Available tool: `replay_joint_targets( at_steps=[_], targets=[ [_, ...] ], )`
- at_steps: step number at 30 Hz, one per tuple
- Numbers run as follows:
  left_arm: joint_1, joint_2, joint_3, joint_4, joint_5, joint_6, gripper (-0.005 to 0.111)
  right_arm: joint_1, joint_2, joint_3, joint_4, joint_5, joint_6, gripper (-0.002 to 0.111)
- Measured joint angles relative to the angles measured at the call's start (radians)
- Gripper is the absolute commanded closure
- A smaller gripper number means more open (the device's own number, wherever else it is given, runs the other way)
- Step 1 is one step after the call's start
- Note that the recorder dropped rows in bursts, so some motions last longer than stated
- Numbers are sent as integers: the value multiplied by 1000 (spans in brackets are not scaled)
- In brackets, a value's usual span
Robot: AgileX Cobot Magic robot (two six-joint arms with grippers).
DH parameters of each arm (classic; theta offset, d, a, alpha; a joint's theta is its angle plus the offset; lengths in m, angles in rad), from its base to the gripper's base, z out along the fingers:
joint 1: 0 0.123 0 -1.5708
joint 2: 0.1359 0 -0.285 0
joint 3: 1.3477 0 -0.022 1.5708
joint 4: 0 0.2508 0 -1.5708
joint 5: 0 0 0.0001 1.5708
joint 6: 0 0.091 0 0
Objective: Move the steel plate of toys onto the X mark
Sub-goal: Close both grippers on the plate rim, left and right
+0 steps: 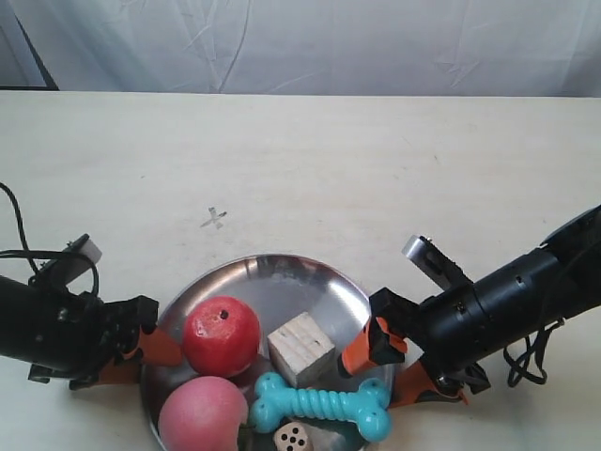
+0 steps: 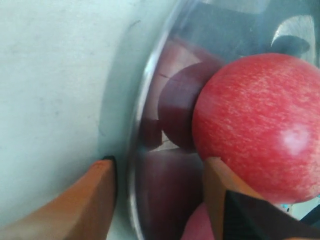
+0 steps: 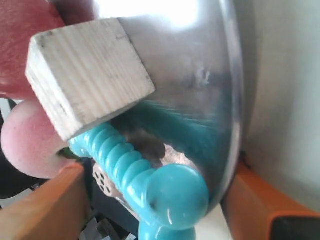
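Note:
The steel plate (image 1: 282, 282) sits at the table's near edge holding the red apple (image 1: 221, 336), pink peach (image 1: 202, 413), wooden cube (image 1: 300, 348), turquoise bone (image 1: 321, 406) and die (image 1: 293, 437). The faint X mark (image 1: 214, 219) lies on bare table beyond the plate, a little toward the exterior view's left. My left gripper (image 1: 160, 365) is open and straddles the plate's rim (image 2: 145, 100), one finger outside and one beside the apple (image 2: 255, 125). My right gripper (image 1: 368, 383) is open astride the opposite rim (image 3: 232, 100), with the bone's knob (image 3: 172, 192) between its fingers.
Pale beige table (image 1: 394, 169) stretches behind the plate to a white backdrop (image 1: 310, 42). A black cable (image 1: 19, 235) loops by the left arm. In the right wrist view the floor shows below the plate's near side.

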Motion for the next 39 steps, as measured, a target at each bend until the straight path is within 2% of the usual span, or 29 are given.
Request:
replay_joint_targets(
  at_steps=[5, 11, 13, 16, 17, 19, 39],
  targets=[
    [-72, -2, 0, -63, -40, 15, 55, 0, 0, 0, 6, -6, 2, 40],
    [-113, -6, 0, -147, -94, 18, 58, 0, 0, 4, -3, -40, 4, 70],
    [-113, -6, 0, -151, -99, 19, 68, 0, 0, 6, -4, -52, 8, 81],
    [-114, -4, 0, -149, -118, 22, 88, 0, 1, 6, 3, -62, 9, 105],
    [-114, -2, 0, -147, -123, 23, 95, 0, 1, 6, 4, -62, 9, 108],
    [-114, 0, 0, -140, -139, 25, 107, 0, 1, 6, 4, -62, 9, 108],
    [-114, 5, 0, -150, -147, 48, 107, 0, 1, 12, 51, -68, 8, 108]
  ],
)
